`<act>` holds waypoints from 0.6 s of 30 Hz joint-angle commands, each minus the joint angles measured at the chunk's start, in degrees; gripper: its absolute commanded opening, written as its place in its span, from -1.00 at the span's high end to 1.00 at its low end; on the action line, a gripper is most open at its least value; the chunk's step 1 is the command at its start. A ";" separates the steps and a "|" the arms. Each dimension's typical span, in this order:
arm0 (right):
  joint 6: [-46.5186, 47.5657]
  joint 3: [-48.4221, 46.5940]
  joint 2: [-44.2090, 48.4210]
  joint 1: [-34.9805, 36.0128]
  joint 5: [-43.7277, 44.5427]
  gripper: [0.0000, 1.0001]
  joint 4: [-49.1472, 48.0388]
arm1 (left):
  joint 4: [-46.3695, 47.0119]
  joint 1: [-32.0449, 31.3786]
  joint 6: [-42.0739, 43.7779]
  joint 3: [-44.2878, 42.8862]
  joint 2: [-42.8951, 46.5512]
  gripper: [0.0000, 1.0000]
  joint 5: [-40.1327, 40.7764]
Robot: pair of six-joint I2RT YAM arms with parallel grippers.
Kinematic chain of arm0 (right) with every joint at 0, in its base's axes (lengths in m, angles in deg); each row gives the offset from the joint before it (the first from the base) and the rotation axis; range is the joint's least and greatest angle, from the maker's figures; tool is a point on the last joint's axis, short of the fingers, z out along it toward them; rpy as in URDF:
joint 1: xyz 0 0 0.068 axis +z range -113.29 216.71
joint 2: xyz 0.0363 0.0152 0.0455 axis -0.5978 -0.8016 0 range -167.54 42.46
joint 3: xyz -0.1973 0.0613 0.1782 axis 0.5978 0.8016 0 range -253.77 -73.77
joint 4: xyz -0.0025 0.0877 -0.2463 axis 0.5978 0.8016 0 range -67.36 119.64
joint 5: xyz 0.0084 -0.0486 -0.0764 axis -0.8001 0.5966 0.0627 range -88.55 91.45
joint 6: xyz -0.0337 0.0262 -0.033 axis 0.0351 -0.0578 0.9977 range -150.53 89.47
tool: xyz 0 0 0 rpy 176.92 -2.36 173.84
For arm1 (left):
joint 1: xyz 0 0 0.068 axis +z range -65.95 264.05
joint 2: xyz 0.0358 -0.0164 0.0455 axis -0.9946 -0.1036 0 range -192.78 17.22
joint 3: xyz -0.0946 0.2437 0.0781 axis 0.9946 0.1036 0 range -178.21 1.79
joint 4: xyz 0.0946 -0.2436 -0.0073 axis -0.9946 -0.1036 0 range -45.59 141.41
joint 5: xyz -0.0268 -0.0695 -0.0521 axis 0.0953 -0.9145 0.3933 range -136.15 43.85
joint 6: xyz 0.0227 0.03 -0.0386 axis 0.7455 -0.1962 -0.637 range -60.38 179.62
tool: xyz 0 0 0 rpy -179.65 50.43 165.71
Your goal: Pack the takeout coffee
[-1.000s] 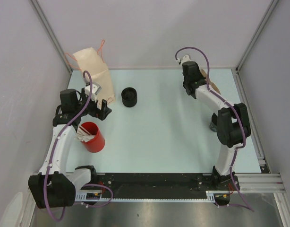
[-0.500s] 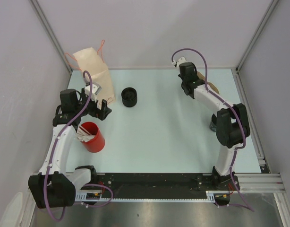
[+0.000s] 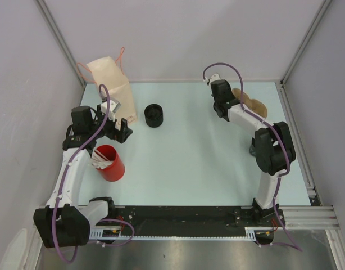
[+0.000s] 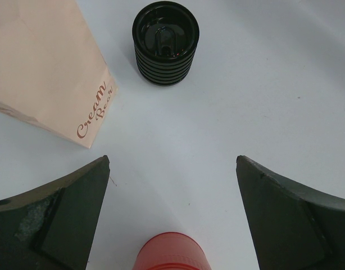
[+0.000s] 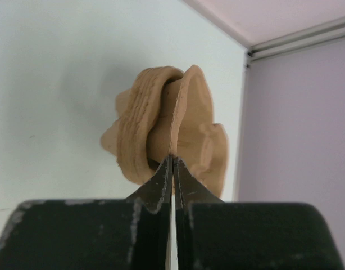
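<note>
1. Pinching the brown pulp cup carrier with the right gripper, jaws pressed almost together on one thin wall.
2. Held on its edge at the far right of the counter; cannot tell if lifted or touching.
3. Probably light and rather stiff, but easy to tear or crush; better to grip a wall or rib, not a corner.
4. Close to the right wall and the back edge there, so open room only toward the middle.
5. Hovering with the left gripper spread wide and holding nothing, between the paper bag, the black lidded cup and the red cup.
6. Bag upright at the far left, black cup near it but apart; much room between the arms for carrying across.
</note>
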 commanded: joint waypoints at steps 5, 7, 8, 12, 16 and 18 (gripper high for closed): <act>8.07 4.61 4.72 0.37 9.46 1.00 -17.84 | 1.46 0.41 1.08 -0.27 0.94 -0.98 -1.36; 8.40 4.47 5.28 0.36 7.87 1.00 -16.49 | 1.55 0.32 1.08 -0.18 0.94 -0.99 -1.36; 9.64 3.60 2.84 1.24 9.17 1.00 -14.92 | 1.55 0.32 1.08 -0.27 0.77 -0.99 -1.36; 2.09 3.07 4.67 -1.48 3.92 1.00 -11.13 | 1.64 0.32 1.17 -0.09 0.94 -0.99 -1.27; 2.36 2.36 4.31 -1.82 4.13 1.00 -9.74 | 1.55 0.32 1.17 -0.27 1.03 -0.99 -1.45; -5.08 -6.36 1.52 -3.49 -2.56 1.00 3.23 | 1.46 0.32 1.17 -0.18 0.94 -0.99 -1.19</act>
